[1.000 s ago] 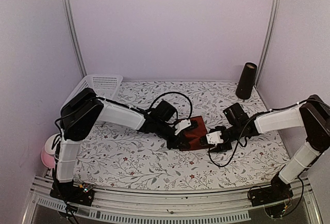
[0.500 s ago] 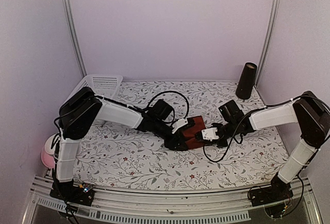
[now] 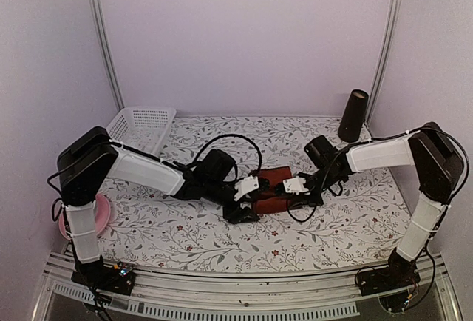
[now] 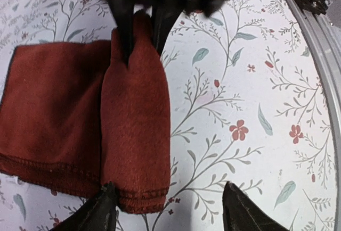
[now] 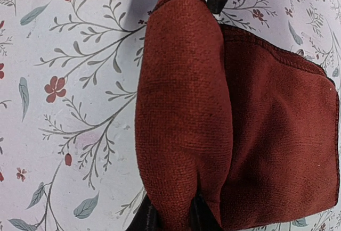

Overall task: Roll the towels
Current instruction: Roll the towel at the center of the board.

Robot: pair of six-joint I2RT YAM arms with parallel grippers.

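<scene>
Towel (image 3: 272, 188) is lying middle of the table (image 3: 185, 228), roll sitting along its near side. Left gripper (image 3: 242, 214) is hanging at the roll's left end, right gripper (image 3: 285, 197) at the other. Basket (image 3: 140, 125) is sitting back-left, cup (image 3: 353, 116) back-right.

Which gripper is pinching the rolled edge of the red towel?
The right gripper: its jaws close on the red towel, while the left gripper stands open.

The left arm (image 3: 144, 173) and right arm (image 3: 378, 157) share one build: white tubular links between bulky black joint housings. Thin black cables (image 3: 235, 137) arc off each wrist. A small white block (image 3: 246, 186) backs the matte black jaws.
</scene>
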